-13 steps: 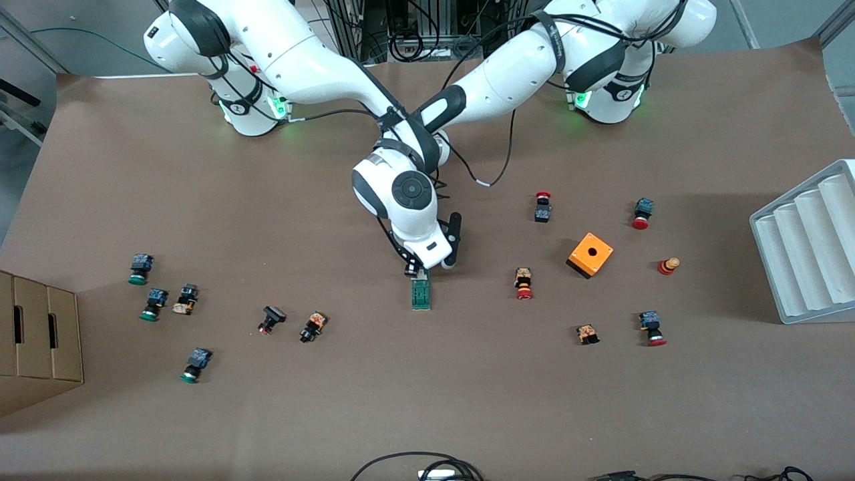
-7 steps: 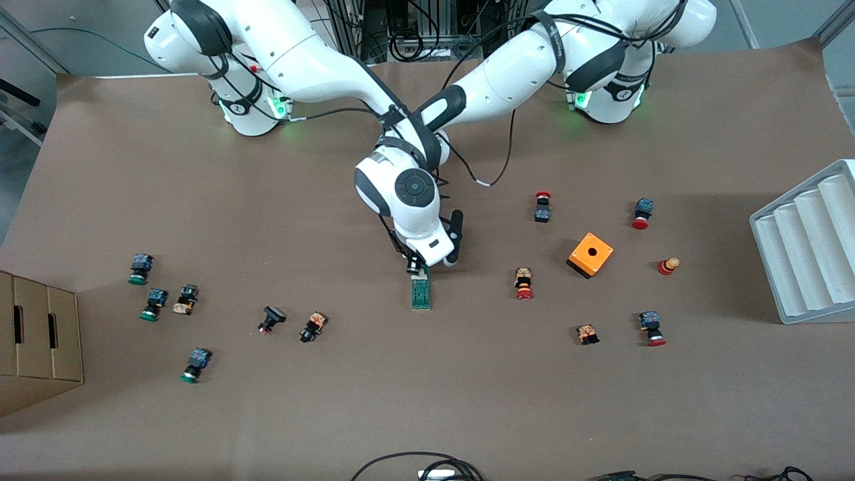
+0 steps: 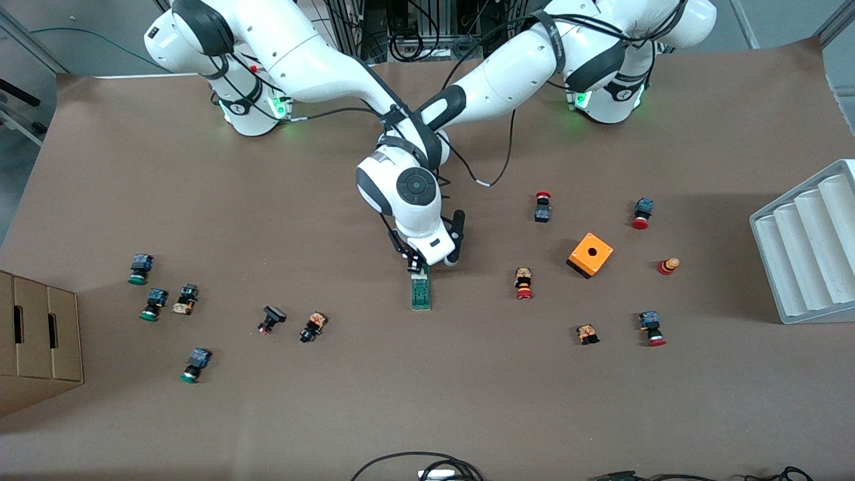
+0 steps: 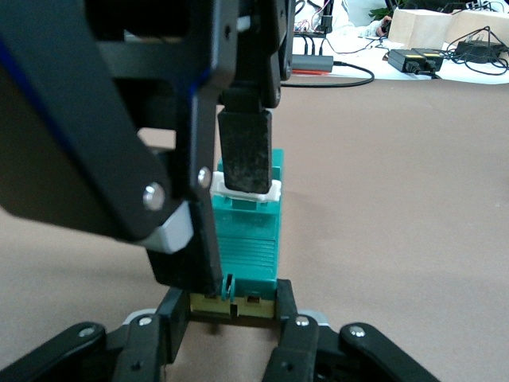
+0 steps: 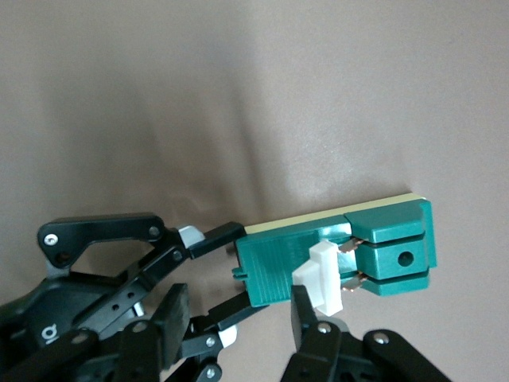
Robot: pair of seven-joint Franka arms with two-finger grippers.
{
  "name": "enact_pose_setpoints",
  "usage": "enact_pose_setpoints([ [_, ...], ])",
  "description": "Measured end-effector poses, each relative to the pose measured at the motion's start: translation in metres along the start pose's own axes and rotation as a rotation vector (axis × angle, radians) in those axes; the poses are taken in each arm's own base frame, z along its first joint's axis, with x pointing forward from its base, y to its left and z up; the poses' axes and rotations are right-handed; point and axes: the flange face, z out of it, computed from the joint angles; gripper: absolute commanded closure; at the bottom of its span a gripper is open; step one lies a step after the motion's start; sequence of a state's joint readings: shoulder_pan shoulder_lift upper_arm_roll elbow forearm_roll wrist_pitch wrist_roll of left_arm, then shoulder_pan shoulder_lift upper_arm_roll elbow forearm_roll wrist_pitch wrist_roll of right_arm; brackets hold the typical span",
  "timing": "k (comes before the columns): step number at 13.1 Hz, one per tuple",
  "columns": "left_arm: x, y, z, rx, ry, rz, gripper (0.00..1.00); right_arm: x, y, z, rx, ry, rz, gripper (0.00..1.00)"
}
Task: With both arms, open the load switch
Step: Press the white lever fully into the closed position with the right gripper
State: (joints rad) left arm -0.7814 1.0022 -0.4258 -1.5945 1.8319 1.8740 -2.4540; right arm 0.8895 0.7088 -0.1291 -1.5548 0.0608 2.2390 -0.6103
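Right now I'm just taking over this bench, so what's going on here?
Both arms are working on the green load switch in the middle of the table. The left gripper is shut on the end of its body. The right gripper is part open beside the white sliding piece. The push-buttons around it lie untouched.

Matt green plastic load switch (image 5: pixel 334 247), smooth brown paper-like table (image 3: pixel 467 401)

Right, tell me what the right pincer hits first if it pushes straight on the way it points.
The right pincer is part open beside the white sliding piece of the load switch; straight on, it likely meets the green body, then the table beneath.
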Motion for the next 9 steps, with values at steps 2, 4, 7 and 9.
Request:
enact_pose_setpoints([
  [2,0.0000,0.0000,0.0000,0.000,0.000,0.000,0.73,-0.0001,-0.0002,0.0009,-0.003,0.004,0.000,0.40],
  [4,0.0000,0.0000,0.0000,0.000,0.000,0.000,0.73,-0.0003,-0.0009,0.0028,-0.004,0.005,0.000,0.40],
  [7,0.0000,0.0000,0.0000,0.000,0.000,0.000,0.73,-0.0005,-0.0016,0.0044,-0.004,0.007,0.000,0.40],
  [9,0.0000,0.0000,0.0000,0.000,0.000,0.000,0.73,-0.0005,-0.0015,0.0044,-0.005,0.007,0.000,0.40],
])
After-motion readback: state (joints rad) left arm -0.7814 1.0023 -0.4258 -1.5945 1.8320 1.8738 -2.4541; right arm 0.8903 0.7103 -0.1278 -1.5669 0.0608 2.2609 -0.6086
